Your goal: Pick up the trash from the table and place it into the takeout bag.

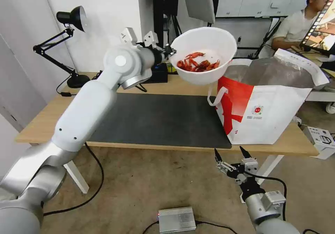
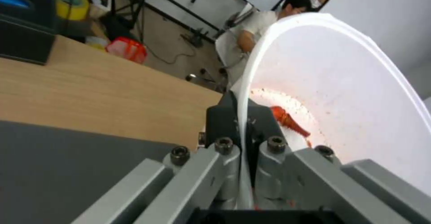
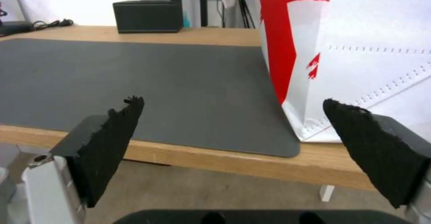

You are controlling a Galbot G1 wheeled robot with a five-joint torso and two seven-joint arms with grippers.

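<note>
- Step in hand: carry w/ bowl. Left gripper (image 1: 170,51), upper centre of head view, jaws clamped on rim of white bowl (image 1: 204,54); red shells inside, bowl tilted toward camera.
- Bowl held in air above table (image 1: 167,84), just left of takeout bag (image 1: 265,105) mouth at centre right.
- Right gripper (image 1: 233,154) low, lower right, below table edge, jaws spread wide, empty.
- Next, prob: shift bowl right over foil opening, lower, then release w/o spilling shells.
</note>
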